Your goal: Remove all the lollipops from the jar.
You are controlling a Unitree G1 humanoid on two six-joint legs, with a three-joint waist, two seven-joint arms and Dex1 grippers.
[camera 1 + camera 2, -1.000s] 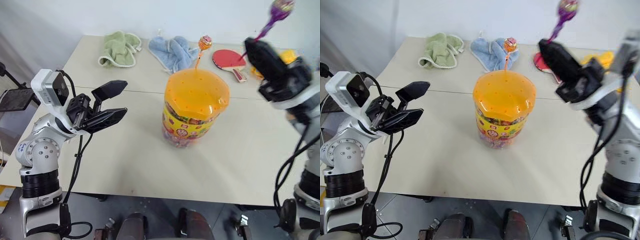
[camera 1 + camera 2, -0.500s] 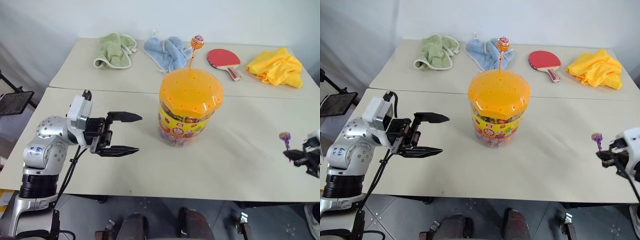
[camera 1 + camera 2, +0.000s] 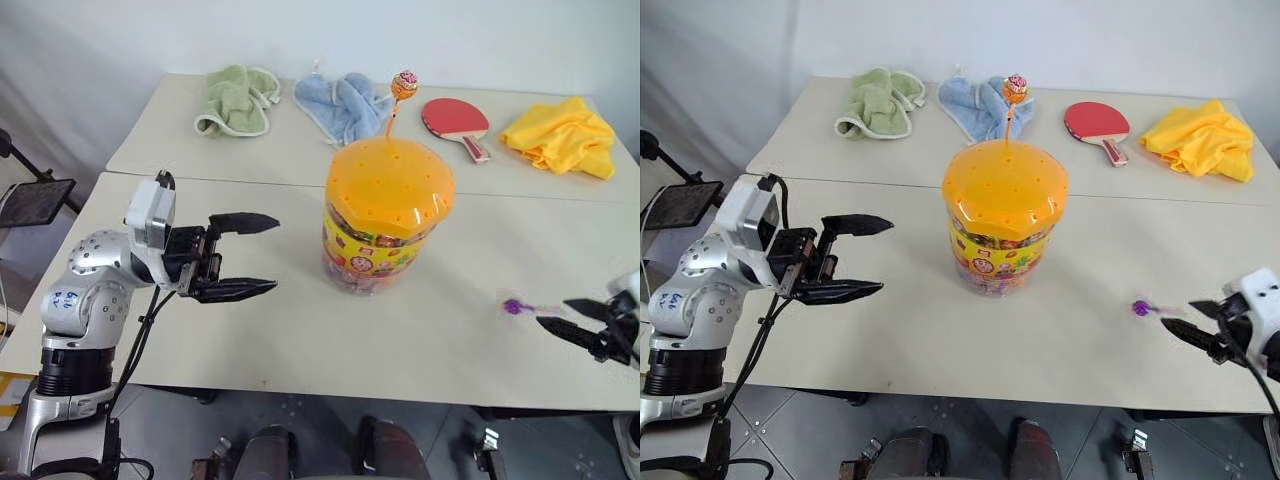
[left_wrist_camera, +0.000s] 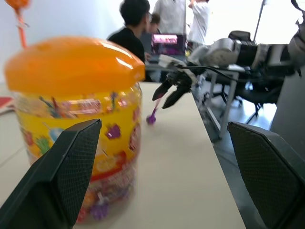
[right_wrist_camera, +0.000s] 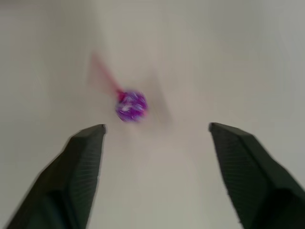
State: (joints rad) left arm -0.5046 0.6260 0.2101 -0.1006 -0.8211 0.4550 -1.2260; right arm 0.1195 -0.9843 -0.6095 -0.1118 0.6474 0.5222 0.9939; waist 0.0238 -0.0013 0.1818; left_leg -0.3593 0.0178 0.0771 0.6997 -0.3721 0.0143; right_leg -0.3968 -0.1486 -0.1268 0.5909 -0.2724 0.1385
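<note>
The jar [image 3: 385, 225], a clear tub with a domed orange lid, stands mid-table. An orange lollipop [image 3: 404, 85] sticks upright out of the lid's far side. A purple lollipop [image 3: 513, 307] lies on the table to the right of the jar, its stick pointing at my right gripper [image 3: 552, 311]. That gripper is open and low over the table, just to the right of the sweet, and holds nothing. The right wrist view shows the purple lollipop [image 5: 131, 106] just beyond the spread fingers. My left gripper [image 3: 276, 251] hangs open and empty left of the jar, pointing at it.
Along the far edge lie a green towel [image 3: 238, 98], a blue towel [image 3: 340, 100], a red table-tennis paddle [image 3: 458, 118] and a yellow cloth [image 3: 560, 135]. A seam [image 3: 250, 182] crosses the table behind the jar. People and chairs [image 4: 248, 43] stand beyond the right end.
My right gripper has opened and let go of the purple lollipop, which now lies on the table before its fingertips. The left gripper has stayed open beside the jar.
</note>
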